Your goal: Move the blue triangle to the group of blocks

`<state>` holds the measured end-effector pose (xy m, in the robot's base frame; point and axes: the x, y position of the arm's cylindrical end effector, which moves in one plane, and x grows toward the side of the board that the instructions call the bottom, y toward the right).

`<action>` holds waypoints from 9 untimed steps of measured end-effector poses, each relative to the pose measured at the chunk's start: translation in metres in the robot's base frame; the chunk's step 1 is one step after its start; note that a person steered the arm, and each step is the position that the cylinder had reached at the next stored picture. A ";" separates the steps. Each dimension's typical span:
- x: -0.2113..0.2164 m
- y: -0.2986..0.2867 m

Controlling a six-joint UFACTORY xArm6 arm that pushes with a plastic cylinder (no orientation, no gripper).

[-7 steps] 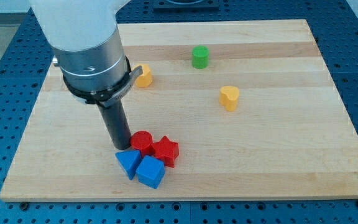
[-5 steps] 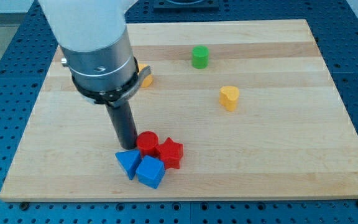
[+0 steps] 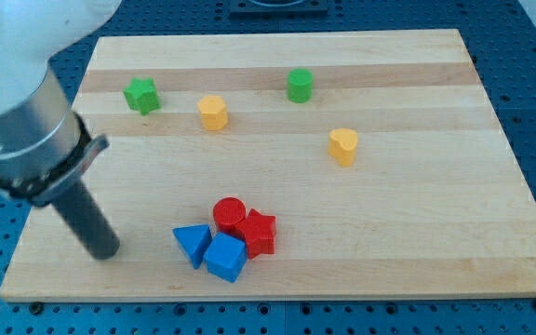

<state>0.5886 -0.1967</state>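
The blue triangle (image 3: 192, 244) lies near the view's bottom, touching the blue cube (image 3: 225, 258) on its right. A red cylinder (image 3: 229, 215) and a red star (image 3: 259, 233) sit just above and right of them, all four packed together. My tip (image 3: 103, 252) rests on the board well to the view's left of the blue triangle, apart from every block.
A green star (image 3: 141, 95) and a yellow hexagon (image 3: 212, 113) sit near the view's top left. A green cylinder (image 3: 299, 85) is at the top middle. A yellow heart (image 3: 343, 146) is right of centre. The wooden board (image 3: 417, 233) ends close below the blue blocks.
My tip has swung away from beside the red cylinder to the view's left and a little lower. The red cylinder and red star sit slightly further right than at first. The green star is now uncovered.
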 end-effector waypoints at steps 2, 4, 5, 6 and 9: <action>0.005 0.012; -0.010 0.053; -0.010 0.071; -0.010 0.086; -0.011 0.107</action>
